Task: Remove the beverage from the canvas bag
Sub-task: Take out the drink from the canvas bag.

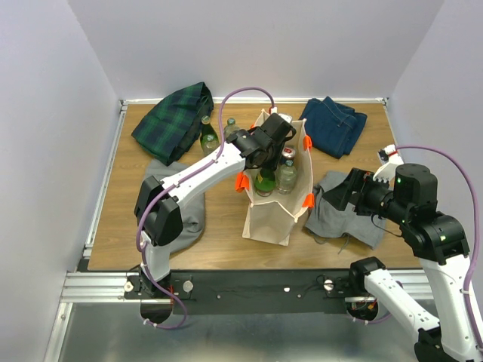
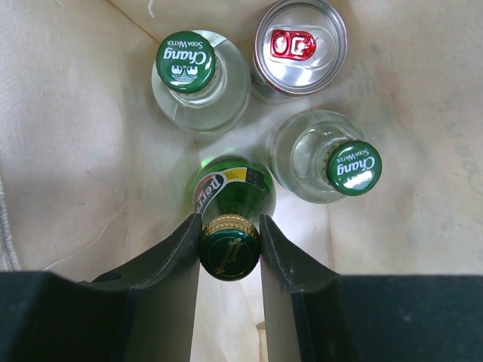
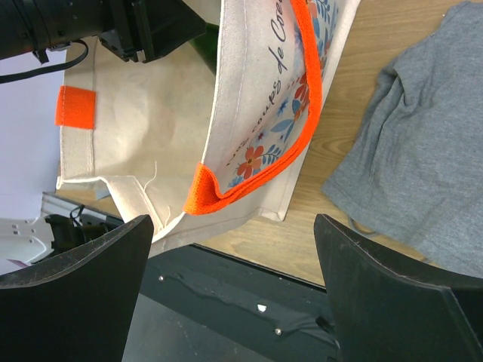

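Wood tabletop (image 1: 219, 226) bears the canvas bag (image 1: 268, 219), which stands upright with its orange handles folded down. A plaid cloth (image 1: 173, 121) lies behind the bag to its left, folded jeans (image 1: 336, 124) behind to its right, and a grey shirt (image 1: 355, 215) just right of it. The right gripper (image 3: 230, 226) hangs right of the bag, jaws wide, holding nothing. The left gripper (image 2: 230, 226) reaches into the bag, clamped on the neck of a green Perrier bottle (image 2: 234, 188). Beside that bottle inside the bag stand 2 Chang soda water bottles (image 2: 200, 83) (image 2: 324, 158) and 1 silver can (image 2: 299, 49).

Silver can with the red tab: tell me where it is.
In the left wrist view the can stands inside the canvas bag, upper right, beside one clear Chang bottle and just above a second Chang bottle.
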